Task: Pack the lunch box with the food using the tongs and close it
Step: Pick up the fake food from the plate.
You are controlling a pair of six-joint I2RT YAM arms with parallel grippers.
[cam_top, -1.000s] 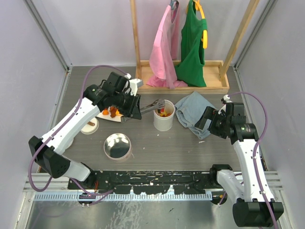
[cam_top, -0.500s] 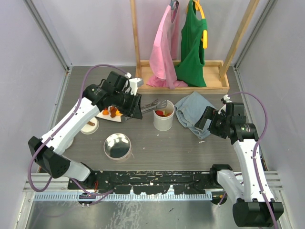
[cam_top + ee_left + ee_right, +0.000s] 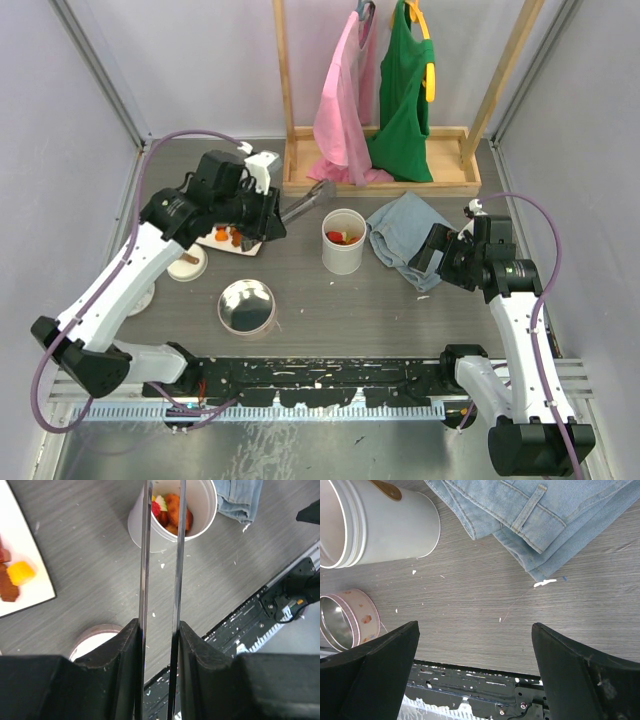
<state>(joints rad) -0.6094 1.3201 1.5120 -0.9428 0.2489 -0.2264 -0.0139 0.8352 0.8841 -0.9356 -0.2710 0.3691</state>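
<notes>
The left gripper (image 3: 262, 215) is clenched across both arms of the slim grey tongs (image 3: 307, 200). Their tips hang just beyond the far left rim of the open white lunch box (image 3: 342, 262), and from above nothing shows between them. Orange and red food (image 3: 172, 510) already sits inside the lunch box, while a white plate (image 3: 22, 535) to its left carries orange and brown pieces (image 3: 20, 572) not yet packed. The round white lid (image 3: 246, 305) lies on the tabletop (image 3: 330, 320), to the lunch box's left. To its right, past the folded jeans (image 3: 405, 235), the right gripper (image 3: 475, 627) hovers spread wide and empty.

The tongs look stiff, light and slick – thin metal that springs apart when released, so the hold part-way along both arms suits them, letting a squeeze close the tips. The bites appear small, light and probably soft. Each is best pinched gently across its middle, since smooth tips could let one slip or crush it, and the lid – rigid and shallow – wants a grip on its rim
</notes>
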